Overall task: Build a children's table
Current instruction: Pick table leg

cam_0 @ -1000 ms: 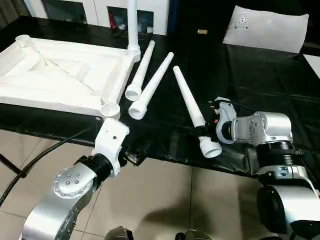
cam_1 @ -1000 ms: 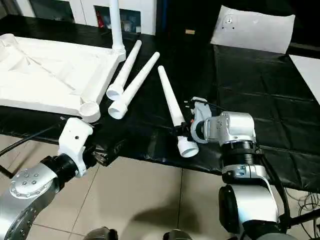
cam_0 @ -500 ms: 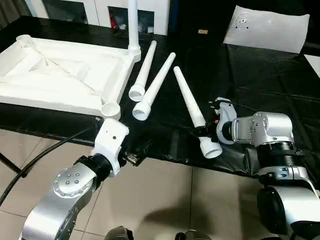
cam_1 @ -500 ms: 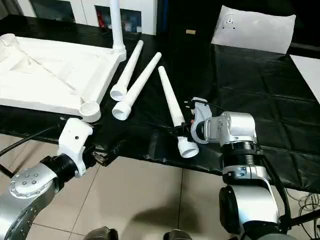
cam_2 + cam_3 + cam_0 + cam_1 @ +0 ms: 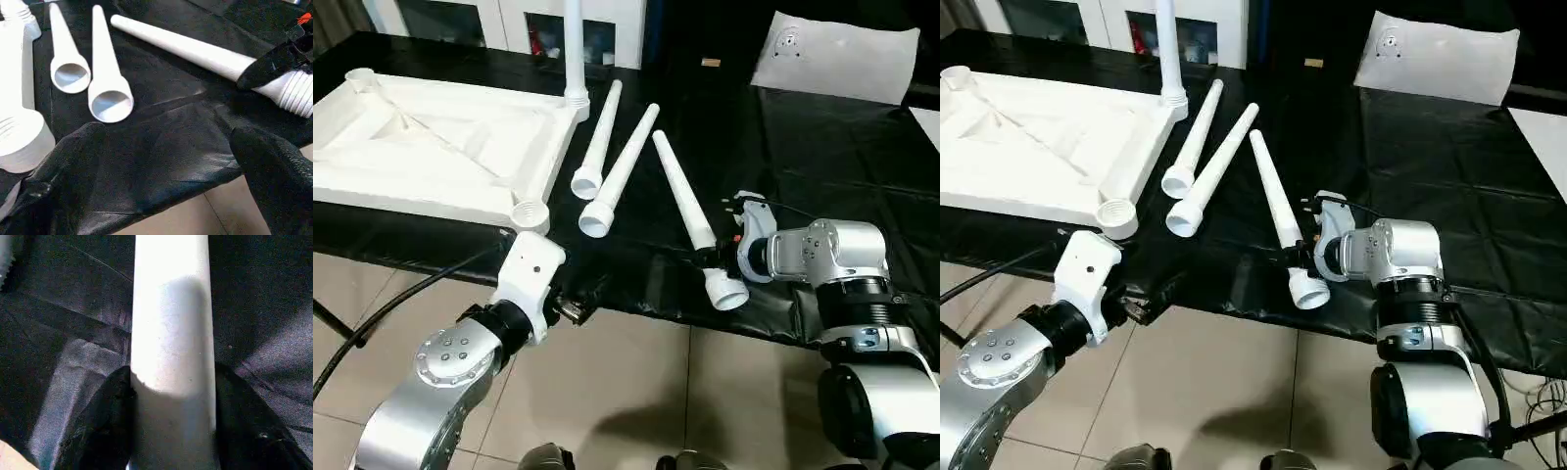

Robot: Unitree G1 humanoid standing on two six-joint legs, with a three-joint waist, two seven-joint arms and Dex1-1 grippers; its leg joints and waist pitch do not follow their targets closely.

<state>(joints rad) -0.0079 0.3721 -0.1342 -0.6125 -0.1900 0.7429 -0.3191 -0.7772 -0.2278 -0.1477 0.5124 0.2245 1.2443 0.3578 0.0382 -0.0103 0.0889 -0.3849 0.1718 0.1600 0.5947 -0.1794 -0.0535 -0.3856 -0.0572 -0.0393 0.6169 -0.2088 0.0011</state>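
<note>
The children's table top point(image 5: 431, 147) lies ribbed underside up on the black-covered bench. One leg point(image 5: 574, 49) stands screwed into its far right corner socket. Two loose legs point(image 5: 597, 137) point(image 5: 622, 162) lie side by side just right of the top. A third leg point(image 5: 683, 201) lies further right; my right gripper point(image 5: 720, 259) is shut on it just above its threaded end point(image 5: 725, 291), the black fingers point(image 5: 102, 426) pressing both sides of the leg point(image 5: 171, 333). My left gripper point(image 5: 166, 161) hangs open at the bench's front edge, below the near corner socket point(image 5: 530, 211), holding nothing.
A white sheet point(image 5: 837, 54) lies at the back right of the bench. A white cabinet point(image 5: 499, 20) with glass fronts stands behind. The black cover point(image 5: 636, 284) drapes over the front edge, with tiled floor below. A black cable point(image 5: 401, 299) runs to my left arm.
The wide ends of the two loose legs have rolled slightly to the right. Both arms and the held leg stay as they were.
</note>
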